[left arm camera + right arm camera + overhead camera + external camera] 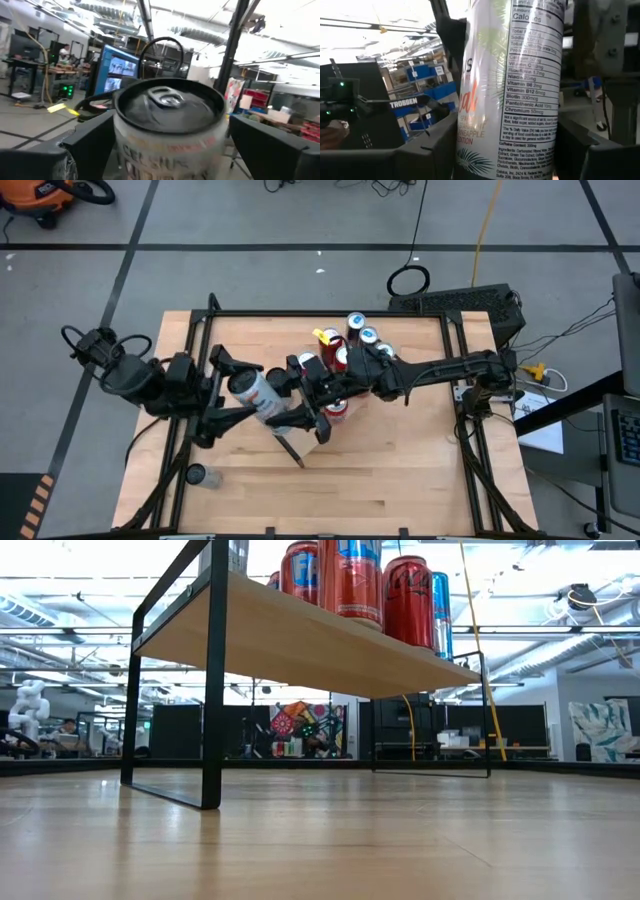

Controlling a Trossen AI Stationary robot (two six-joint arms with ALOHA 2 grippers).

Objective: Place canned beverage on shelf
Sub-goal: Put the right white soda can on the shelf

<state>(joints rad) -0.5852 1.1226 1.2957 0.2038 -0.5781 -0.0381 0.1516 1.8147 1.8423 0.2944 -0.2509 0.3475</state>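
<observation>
The right gripper is clamped partway round a white can, and the left gripper brackets the same can with its fingers spread wide on either side, lid facing its camera. The can hangs beside the shelf, where red and blue cans stand. Below is the wooden table; beyond it, a workshop with a lit monitor.
</observation>
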